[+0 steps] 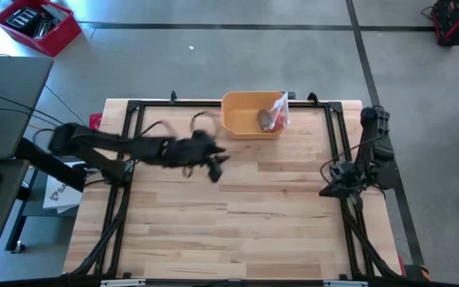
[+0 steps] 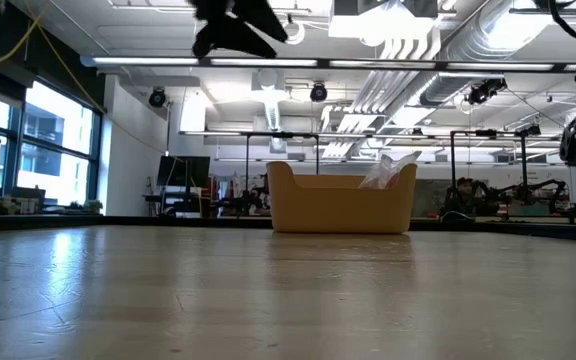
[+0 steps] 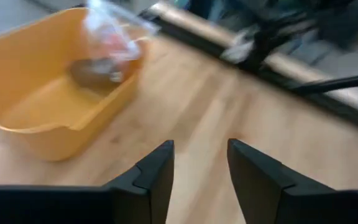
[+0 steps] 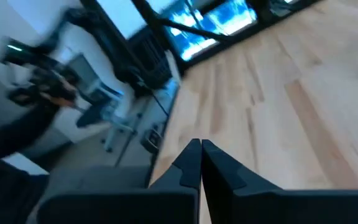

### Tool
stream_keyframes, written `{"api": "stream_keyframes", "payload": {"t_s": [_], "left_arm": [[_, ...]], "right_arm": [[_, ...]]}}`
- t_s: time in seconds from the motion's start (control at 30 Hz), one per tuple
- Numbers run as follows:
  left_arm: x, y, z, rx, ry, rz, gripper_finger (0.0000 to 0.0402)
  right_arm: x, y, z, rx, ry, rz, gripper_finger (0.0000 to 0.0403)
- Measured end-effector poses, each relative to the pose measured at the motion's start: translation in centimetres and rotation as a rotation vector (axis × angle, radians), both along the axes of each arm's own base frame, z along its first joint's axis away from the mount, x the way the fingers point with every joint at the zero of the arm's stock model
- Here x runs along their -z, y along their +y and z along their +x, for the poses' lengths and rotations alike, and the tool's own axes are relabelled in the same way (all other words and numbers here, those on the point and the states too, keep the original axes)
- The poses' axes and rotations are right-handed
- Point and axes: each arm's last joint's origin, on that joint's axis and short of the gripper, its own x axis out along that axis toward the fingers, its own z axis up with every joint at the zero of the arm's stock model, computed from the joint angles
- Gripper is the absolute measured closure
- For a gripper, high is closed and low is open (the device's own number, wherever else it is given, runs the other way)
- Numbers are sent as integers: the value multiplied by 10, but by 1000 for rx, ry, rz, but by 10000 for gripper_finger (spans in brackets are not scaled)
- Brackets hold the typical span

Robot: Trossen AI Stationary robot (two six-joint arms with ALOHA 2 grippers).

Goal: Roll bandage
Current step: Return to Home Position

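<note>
A yellow bin [image 1: 237, 119] stands at the table's far edge, near the middle. In it lie a brownish bandage roll [image 1: 265, 120] and a clear plastic bag with something red in it [image 1: 280, 110]. Both also show in the left wrist view, the roll [image 3: 95, 71] under the bag [image 3: 114, 31]. My left gripper [image 1: 217, 169] is open and empty, raised above the table a little to the near left of the bin. In the low view it shows high up [image 2: 233, 30]. My right gripper [image 1: 326, 191] is shut and empty at the table's right side.
A black frame [image 1: 213, 104] runs along the table's far, left and right edges. Bare wooden tabletop [image 1: 237, 231] lies between the two arms and toward the near edge. A red crate [image 1: 34, 24] stands on the floor beyond the table.
</note>
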Motion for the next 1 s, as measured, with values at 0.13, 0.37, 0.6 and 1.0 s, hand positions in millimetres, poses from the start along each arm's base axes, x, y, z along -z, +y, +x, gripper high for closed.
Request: {"api": "stream_keyframes", "payload": {"t_s": [0.13,0.37,0.6,1.0], "left_arm": [[36,-12,-35,55,-188,-59,272],[70,-5,-80,57,-380,-85,304],[73,6,-109,126,-447,-44,334],[37,20,-194,131,-575,40,375]], "right_arm": [[7,1,7,39,-67,12,403],[2,-14,20,99,-128,-79,403],[-10,-30,25,85,-305,-232,403],[-5,-44,29,89,-252,-240,403]]}}
